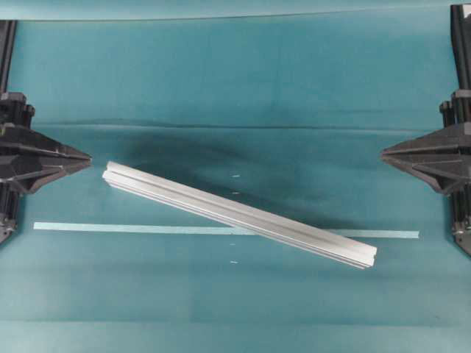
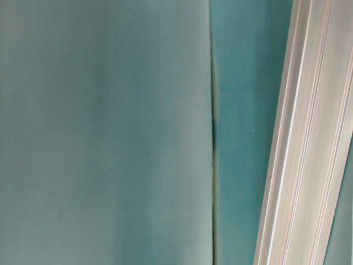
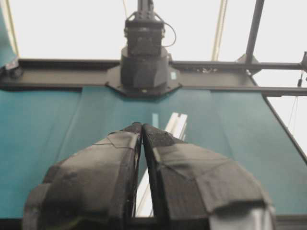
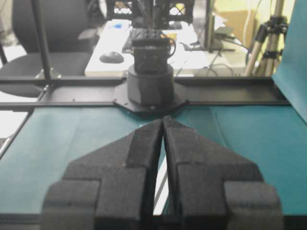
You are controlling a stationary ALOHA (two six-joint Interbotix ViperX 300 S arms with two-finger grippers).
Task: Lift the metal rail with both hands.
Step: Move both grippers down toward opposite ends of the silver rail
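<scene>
- Silver aluminium, grooved along its length, was what you had before you: the metal rail (image 1: 239, 214) lay flat on the teal table (image 1: 221, 81), slanting from its upper-left end down to its lower-right end in the overhead view.
- You could see the thin pale tape strip (image 1: 96, 227) running level across the cloth; the rail crossed over it right of the middle, so the rail's left end lay above the strip and its right end just below it.
- Your left end effector (image 1: 88, 157) sat at the left edge of the overhead view, up and left of the rail's left end, near it but apart, touching nothing.
- Its fingers (image 3: 120, 158) were drawn together to a narrow slit in the left wrist view, with nothing between them.
- Your right end effector (image 1: 383, 154) sat at the right edge, well above the rail's right end and clear of it.
- Its fingers (image 4: 192, 148) likewise met at the tips, gripping nothing.
- Close up at table level, you saw only the rail's ribbed side beside a seam (image 2: 213, 138) in the cloth.
</scene>
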